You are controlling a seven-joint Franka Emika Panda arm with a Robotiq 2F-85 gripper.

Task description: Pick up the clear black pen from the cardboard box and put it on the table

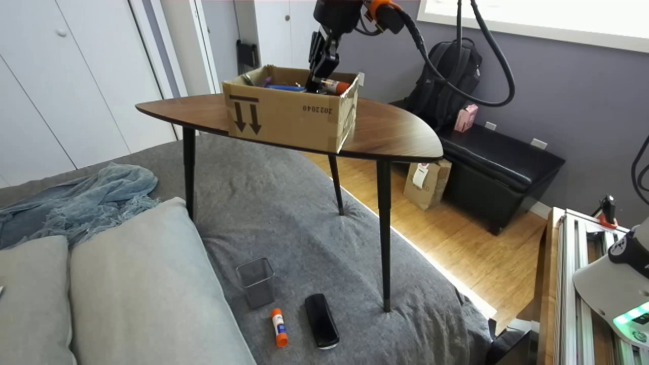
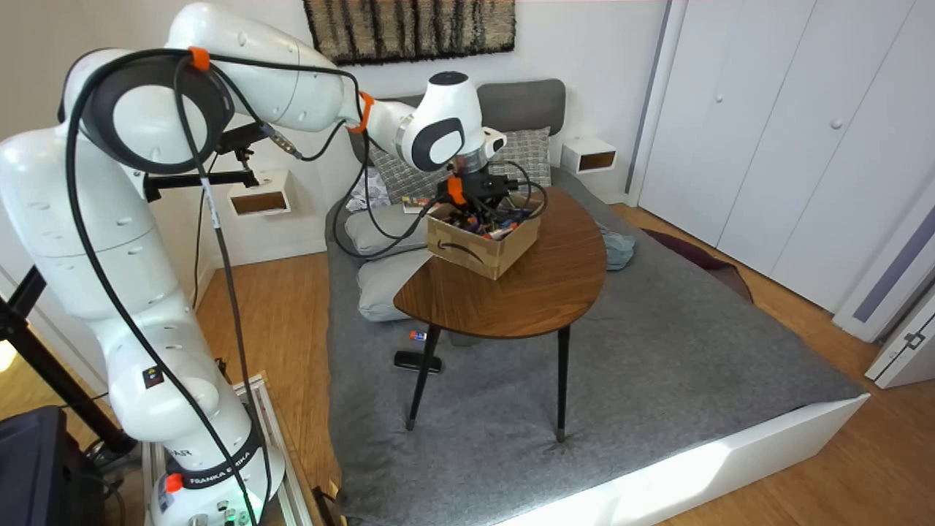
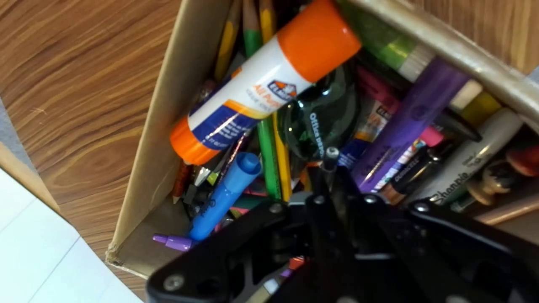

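The tan cardboard box (image 1: 284, 121) stands on the dark brown wooden table (image 1: 400, 133); the box (image 2: 459, 248) and table (image 2: 511, 310) show in both exterior views. In the wrist view the box (image 3: 158, 113) is full of pens, markers and glue sticks. My gripper (image 3: 330, 176) reaches down into it, and its fingers look closed around a slim clear and dark pen (image 3: 332, 155). The pen's silvery end sticks out past the fingertips; its lower part is hidden between the dark fingers. In an exterior view the gripper (image 1: 315, 83) is inside the box, near its rim.
An orange-capped glue stick (image 3: 265, 84), a blue marker (image 3: 225, 195) and a purple marker (image 3: 410, 122) lie close around the fingers. The box walls surround the gripper. A glue stick (image 1: 279, 327), black case (image 1: 321, 321) and mesh cup (image 1: 256, 283) are on the bed below.
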